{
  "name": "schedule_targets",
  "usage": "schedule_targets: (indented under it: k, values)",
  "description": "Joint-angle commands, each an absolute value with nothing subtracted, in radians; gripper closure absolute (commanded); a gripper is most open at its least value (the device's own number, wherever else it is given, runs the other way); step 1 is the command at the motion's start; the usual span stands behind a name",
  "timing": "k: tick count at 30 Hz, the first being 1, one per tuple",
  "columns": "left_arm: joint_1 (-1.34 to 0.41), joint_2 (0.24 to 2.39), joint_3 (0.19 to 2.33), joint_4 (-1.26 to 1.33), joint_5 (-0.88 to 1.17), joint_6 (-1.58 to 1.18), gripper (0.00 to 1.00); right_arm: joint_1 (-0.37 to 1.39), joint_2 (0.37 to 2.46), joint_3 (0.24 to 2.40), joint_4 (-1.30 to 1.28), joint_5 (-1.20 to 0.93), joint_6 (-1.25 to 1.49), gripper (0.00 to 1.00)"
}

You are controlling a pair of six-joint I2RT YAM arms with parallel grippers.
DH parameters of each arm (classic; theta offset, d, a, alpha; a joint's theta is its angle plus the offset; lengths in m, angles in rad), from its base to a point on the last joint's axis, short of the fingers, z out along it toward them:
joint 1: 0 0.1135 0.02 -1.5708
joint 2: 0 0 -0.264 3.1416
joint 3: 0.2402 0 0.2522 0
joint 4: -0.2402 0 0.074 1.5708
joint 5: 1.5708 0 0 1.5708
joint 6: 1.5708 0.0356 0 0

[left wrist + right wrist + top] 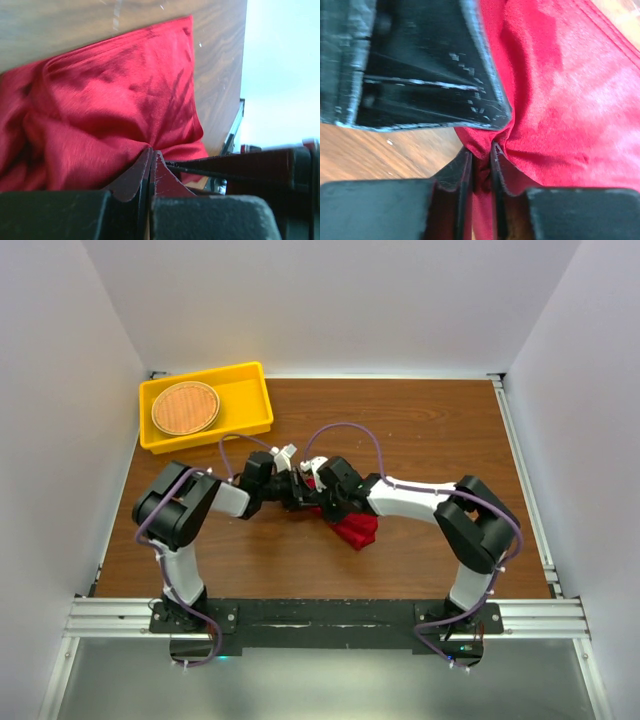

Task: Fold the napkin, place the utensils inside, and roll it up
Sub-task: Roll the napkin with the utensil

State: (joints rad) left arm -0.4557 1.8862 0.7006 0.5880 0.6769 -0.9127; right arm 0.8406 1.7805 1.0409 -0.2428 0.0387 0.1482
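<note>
napkin (355,530), red, bunched: folding in hand; our left gripper (151,151) and right gripper (481,152) pinch it; next, likely spread flat.

Bright, even light from above, soft shadows on the brown wooden table (420,420). My wrist views blur up close; the bright red soft cloth (100,110) glints.

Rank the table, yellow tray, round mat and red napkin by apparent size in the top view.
1. table
2. yellow tray
3. round mat
4. red napkin, bunched up and partly hidden, so its place below the mat is unsure.
</note>
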Motion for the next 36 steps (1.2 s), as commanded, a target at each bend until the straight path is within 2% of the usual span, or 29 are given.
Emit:
schedule_targets:
  k: [1,2,3,6,9,14,23,30,36]
  values:
    - [-0.378,1.806,0.632,0.413,0.627,-0.812,1.0,0.772,1.876,1.012,-0.225,-0.156,0.167,0.98]
    - [-0.367,1.777,0.632,0.385,0.623,-0.802,0.99,0.77,1.882,1.014,-0.224,-0.194,0.163,1.0]
    - [-0.359,1.716,0.634,0.365,0.615,-0.772,0.9,0.769,1.887,1.02,-0.213,-0.239,0.16,1.0]
    - [-0.341,1.605,0.672,0.238,0.582,-0.709,0.73,0.765,1.934,1.061,-0.221,-0.427,0.144,1.0]
    - [-0.334,1.504,0.695,0.152,0.537,-0.666,0.69,0.767,1.968,1.086,-0.175,-0.607,0.175,1.0]
    - [-0.324,1.359,0.663,0.081,0.476,-0.693,0.73,0.762,2.025,1.127,-0.086,-0.833,0.313,1.0]
    - [-0.324,1.373,0.551,0.218,0.528,-0.808,0.81,0.647,2.103,1.075,0.03,-0.945,0.593,1.0]
    - [-0.333,1.46,0.488,0.446,0.574,-0.902,0.85,0.557,2.198,1.066,0.005,-0.959,0.583,1.0]
    - [-0.377,1.569,0.472,0.681,0.581,-0.965,0.9,0.554,2.218,1.098,-0.103,-0.928,0.491,1.0]
